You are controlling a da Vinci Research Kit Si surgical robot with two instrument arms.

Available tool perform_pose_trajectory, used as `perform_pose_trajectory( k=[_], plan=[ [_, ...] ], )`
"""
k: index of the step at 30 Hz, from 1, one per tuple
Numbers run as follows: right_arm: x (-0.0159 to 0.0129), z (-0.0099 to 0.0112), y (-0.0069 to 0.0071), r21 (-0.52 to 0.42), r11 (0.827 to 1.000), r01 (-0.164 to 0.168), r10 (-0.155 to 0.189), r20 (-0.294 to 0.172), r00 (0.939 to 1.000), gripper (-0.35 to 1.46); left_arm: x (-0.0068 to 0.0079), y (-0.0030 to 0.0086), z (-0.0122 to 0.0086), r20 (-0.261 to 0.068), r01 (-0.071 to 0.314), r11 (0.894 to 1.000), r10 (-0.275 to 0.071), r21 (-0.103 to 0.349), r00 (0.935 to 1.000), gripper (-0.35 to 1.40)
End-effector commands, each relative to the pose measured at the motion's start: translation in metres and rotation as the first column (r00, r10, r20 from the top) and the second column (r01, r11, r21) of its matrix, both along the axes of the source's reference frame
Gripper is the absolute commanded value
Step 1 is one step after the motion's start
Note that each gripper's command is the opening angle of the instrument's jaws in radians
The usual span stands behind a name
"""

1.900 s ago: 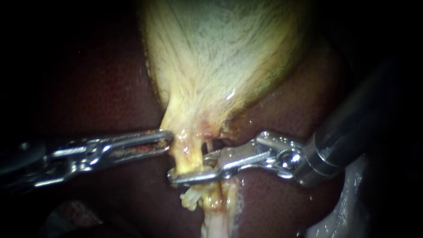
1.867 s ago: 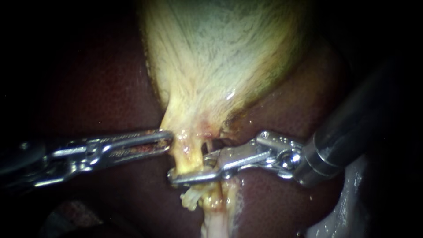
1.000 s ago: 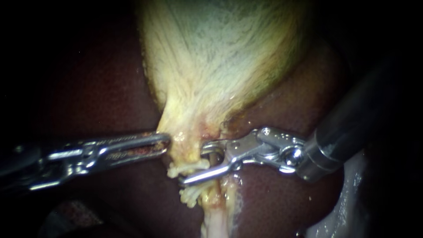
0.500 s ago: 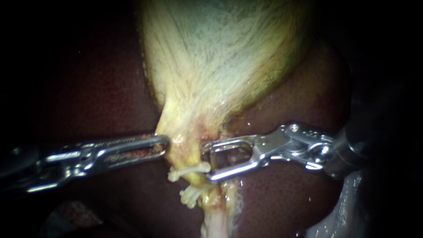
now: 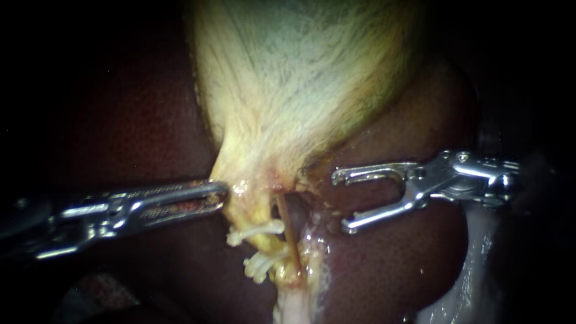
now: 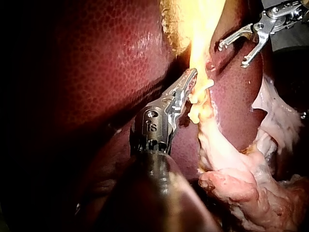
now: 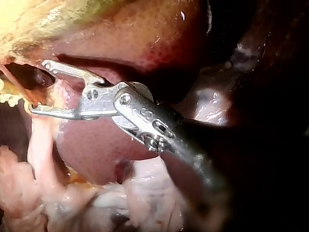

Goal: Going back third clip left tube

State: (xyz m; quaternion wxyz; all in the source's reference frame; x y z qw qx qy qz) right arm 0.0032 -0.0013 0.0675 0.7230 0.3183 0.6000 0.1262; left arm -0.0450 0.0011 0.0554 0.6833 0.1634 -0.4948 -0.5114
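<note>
The pale yellow gallbladder (image 5: 300,78) narrows to a neck over the dark red liver (image 5: 120,120). Below the neck, the yellowish left tube (image 5: 264,243) carries white clips: an upper one (image 5: 257,230) and a thicker cluster (image 5: 261,265) below it. A thin reddish tube (image 5: 288,231) runs just right of it. My left instrument (image 5: 223,192) is shut on the edge of the gallbladder's neck (image 6: 195,58). My right instrument (image 5: 339,203) hangs over the liver, right of both tubes, its jaws open and empty (image 7: 38,86). The left wrist view shows the clips (image 6: 199,92) beside the left jaws.
Pale ragged tissue (image 5: 480,270) lies along the liver's lower right edge, and a whitish stump (image 5: 294,309) continues below the clips. In the left wrist view, pink-white loose tissue (image 6: 251,188) lies beside the shaft.
My right instrument's jaws, which were closed across the left tube, have opened, leaving a white clip on it, and drawn back to the right. The left instrument has held still.
</note>
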Motion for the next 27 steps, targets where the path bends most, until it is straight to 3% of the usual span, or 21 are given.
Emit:
perform_pose_trajectory(
  k=[1,12,19,27],
  plan=[
    [0.0000,0.0002,0.0000,-0.007,1.000,0.003,-0.003,0.000,1.0000,0.58,-0.0001,0.0000,0.0002,-0.001,0.001,1.000,-0.001,0.001,1.0000,-0.35],
    [-0.0002,0.0000,-0.0003,-0.058,0.998,0.014,-0.014,-0.002,0.9999,0.59,-0.0014,-0.0002,0.0027,-0.019,0.000,1.000,0.000,0.017,0.9998,-0.35],
    [-0.0002,-0.0001,-0.0004,-0.081,0.997,0.017,-0.017,-0.005,0.9998,0.59,-0.0037,0.0000,0.0039,-0.028,-0.009,1.000,0.009,0.023,0.9996,-0.35],
    [-0.0003,-0.0001,-0.0004,-0.096,0.995,0.018,-0.019,-0.008,0.9998,0.59,-0.0052,0.0003,0.0047,-0.030,-0.017,0.999,0.018,0.027,0.9994,-0.35]
  ],
)
